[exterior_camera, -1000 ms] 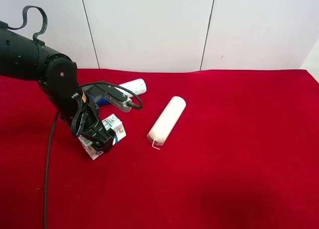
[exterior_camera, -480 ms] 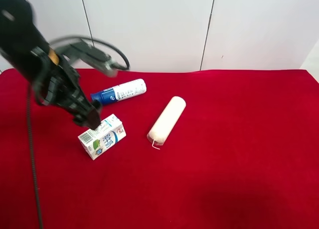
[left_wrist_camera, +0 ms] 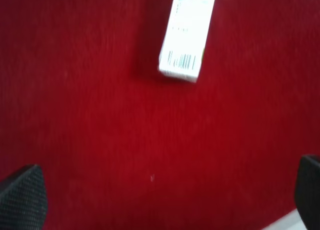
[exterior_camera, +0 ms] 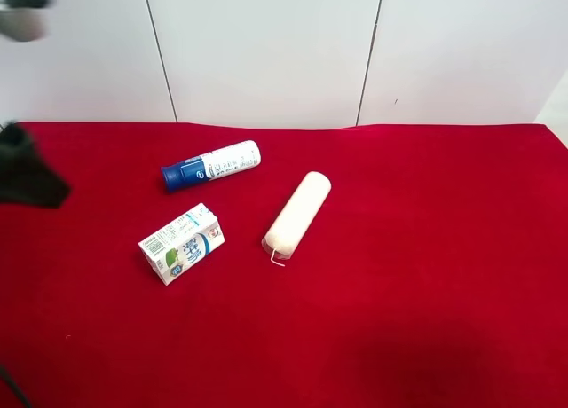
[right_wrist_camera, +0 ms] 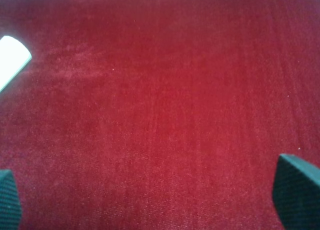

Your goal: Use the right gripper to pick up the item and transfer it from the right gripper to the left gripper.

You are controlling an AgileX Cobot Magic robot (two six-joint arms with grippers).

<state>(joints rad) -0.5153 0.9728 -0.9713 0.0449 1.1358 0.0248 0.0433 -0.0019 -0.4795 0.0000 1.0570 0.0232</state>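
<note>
Lying free on red surface [exterior_camera: 426, 275]: milk carton [exterior_camera: 181, 243]. Blue-capped tube [exterior_camera: 211, 165] at its 12 o'clock. Left gripper [left_wrist_camera: 165, 202] fingers apart; right gripper [right_wrist_camera: 150, 195] fingers apart.

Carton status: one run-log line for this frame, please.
carton: on cloth, ungripped | left gripper: open, empty | right gripper: open, empty | handover: done

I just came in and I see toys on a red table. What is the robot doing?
Right now nothing is being held. The milk carton lies on the red cloth, near a blue-capped tube and a cream roll. The left gripper is open above the cloth with the carton ahead of it. The right gripper is open over bare cloth.
</note>
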